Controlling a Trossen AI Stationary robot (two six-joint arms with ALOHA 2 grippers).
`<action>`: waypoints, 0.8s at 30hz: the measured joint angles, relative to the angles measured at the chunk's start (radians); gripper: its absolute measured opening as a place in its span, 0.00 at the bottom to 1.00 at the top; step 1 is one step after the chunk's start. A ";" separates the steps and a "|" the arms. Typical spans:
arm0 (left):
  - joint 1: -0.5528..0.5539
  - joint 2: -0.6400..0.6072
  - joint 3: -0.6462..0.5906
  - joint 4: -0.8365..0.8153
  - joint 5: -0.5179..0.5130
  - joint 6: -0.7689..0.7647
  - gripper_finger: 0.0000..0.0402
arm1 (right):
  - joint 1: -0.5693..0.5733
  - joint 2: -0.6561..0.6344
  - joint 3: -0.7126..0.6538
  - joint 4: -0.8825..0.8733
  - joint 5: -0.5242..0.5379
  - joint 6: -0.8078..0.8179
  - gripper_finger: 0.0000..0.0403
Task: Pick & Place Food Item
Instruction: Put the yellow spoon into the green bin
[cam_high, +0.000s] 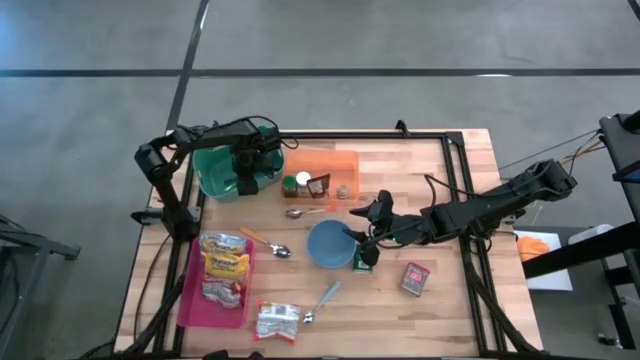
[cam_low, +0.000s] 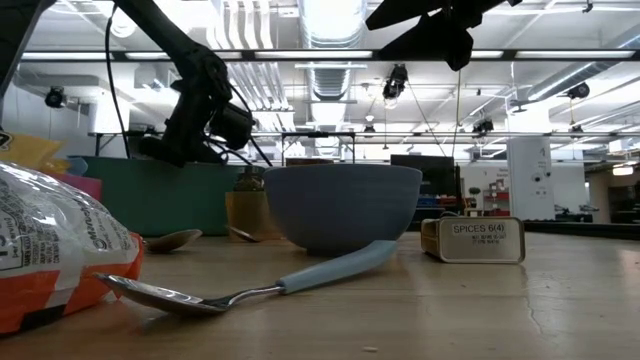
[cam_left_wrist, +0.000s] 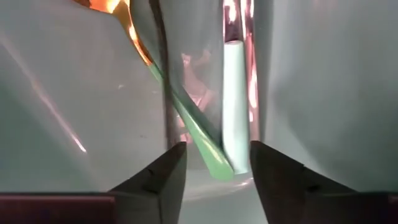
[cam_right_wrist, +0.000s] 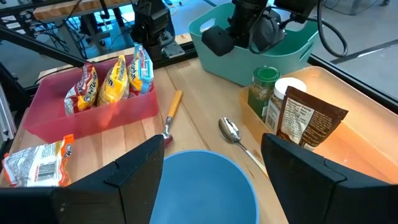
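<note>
left claw (cam_left_wrist: 213, 171): down inside the teal plastic bin (cam_high: 215, 172) at the table's far left; jaws parted, nothing gripped
in bin: green-handled utensil (cam_left_wrist: 186, 121) and pale mint handle (cam_left_wrist: 235, 106) lie between and just ahead of the fingertips, not pinched
right claw (cam_high: 366, 246): over the blue ceramic bowl (cam_high: 330, 244) at mid-table, jaws wide, empty
beside bowl: small green spice box (cam_low: 473, 240) at its right side, red spice box (cam_high: 415, 279) further right
food items: three snack packets (cam_right_wrist: 112, 78) in the pink rectangular tray (cam_high: 215, 300), one loose packet (cam_high: 276, 321) on the wooden table (cam_high: 450, 310) near the front edge
orange tray (cam_high: 330, 163): holds spice jars and a brown pouch (cam_right_wrist: 306, 121)
loose cutlery: orange-handled spoon (cam_right_wrist: 170, 113), metal spoon (cam_right_wrist: 231, 132) with a pink-red handle end, blue-handled spoon (cam_low: 250, 288)
</note>
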 joint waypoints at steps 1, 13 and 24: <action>0.000 0.000 0.000 0.000 0.000 0.000 0.47 | 0.000 0.000 0.000 0.000 0.000 0.000 0.66; 0.000 -0.001 0.001 -0.004 -0.004 0.001 0.55 | 0.000 0.000 0.000 0.000 0.000 0.000 0.66; -0.002 -0.004 0.057 -0.074 -0.096 -0.015 0.55 | 0.000 0.000 0.000 0.000 0.000 -0.001 0.66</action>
